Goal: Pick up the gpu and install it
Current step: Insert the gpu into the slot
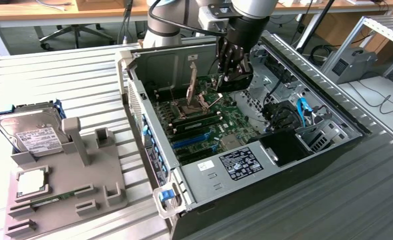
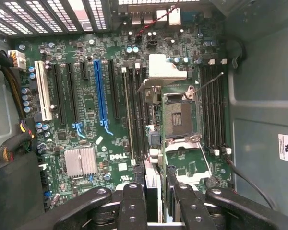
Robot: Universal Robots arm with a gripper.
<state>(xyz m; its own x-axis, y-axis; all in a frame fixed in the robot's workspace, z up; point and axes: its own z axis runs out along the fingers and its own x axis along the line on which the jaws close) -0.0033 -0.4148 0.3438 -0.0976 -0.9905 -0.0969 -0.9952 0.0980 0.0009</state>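
Gripping thin black rectangular gpu card [image 2: 152, 191] edge-on, fingers [image 2: 134, 206] clamped its flat faces, card hanging just below them over green motherboard [image 2: 101, 67]. Judged light, stiff, fragile; best held by bare edges.

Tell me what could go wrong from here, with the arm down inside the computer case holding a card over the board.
1. The graphics card, seen edge-on between the jaws, hangs close to the open processor socket and its raised metal cover. Going down here could strike or bend them.
2. The card looks offset from the long blue slot, so it might press on the wrong part of the board.
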